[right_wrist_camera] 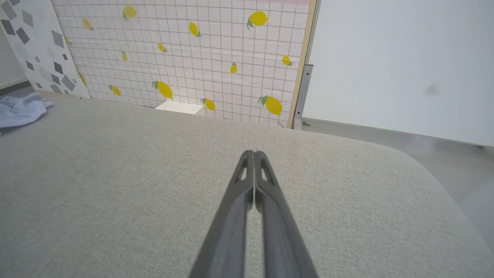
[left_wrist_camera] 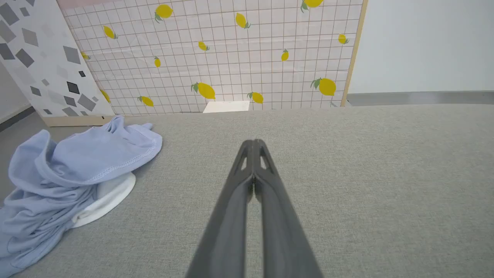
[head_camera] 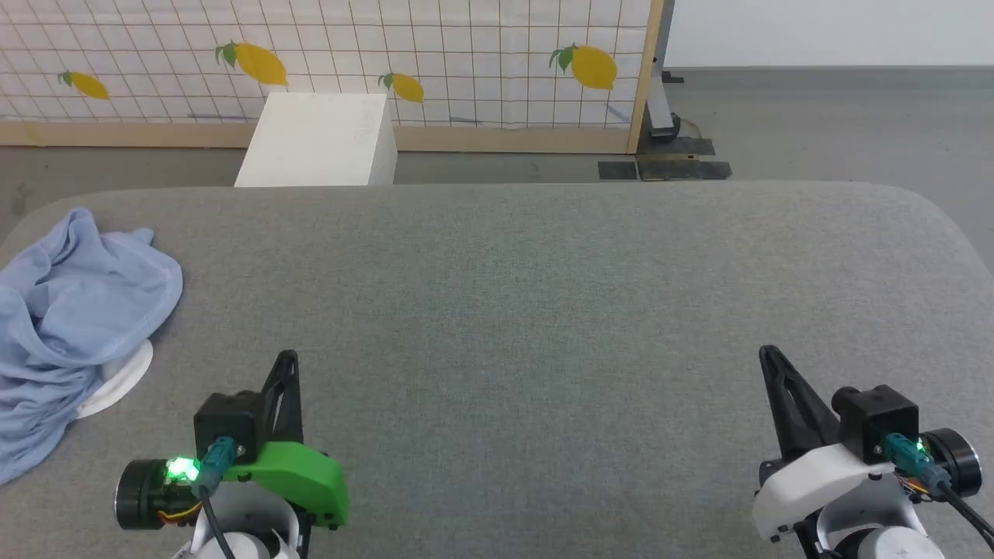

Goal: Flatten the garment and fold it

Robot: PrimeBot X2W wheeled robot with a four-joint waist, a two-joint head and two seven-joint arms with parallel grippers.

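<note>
The garment (head_camera: 70, 310), a light blue knit shirt, lies crumpled in a heap at the left edge of the grey padded table (head_camera: 512, 310); part of it runs off the left side of the head view. A white fabric piece (head_camera: 116, 380) pokes out from under it. My left gripper (head_camera: 287, 359) is held well above the table at the front left, fingers shut together with nothing between them, to the right of the heap. In the left wrist view the garment (left_wrist_camera: 73, 170) sits left of my left gripper (left_wrist_camera: 254, 142). My right gripper (head_camera: 769, 353) is shut and empty at the front right; its wrist view shows the right gripper (right_wrist_camera: 254, 153) and the garment (right_wrist_camera: 19, 110) far left.
A white box (head_camera: 318, 140) stands on the floor behind the table. A lemon-print tiled screen (head_camera: 349, 54) with a wooden frame closes off the back, with a metal stand foot (head_camera: 664, 124) at its right end. The table's corners are rounded.
</note>
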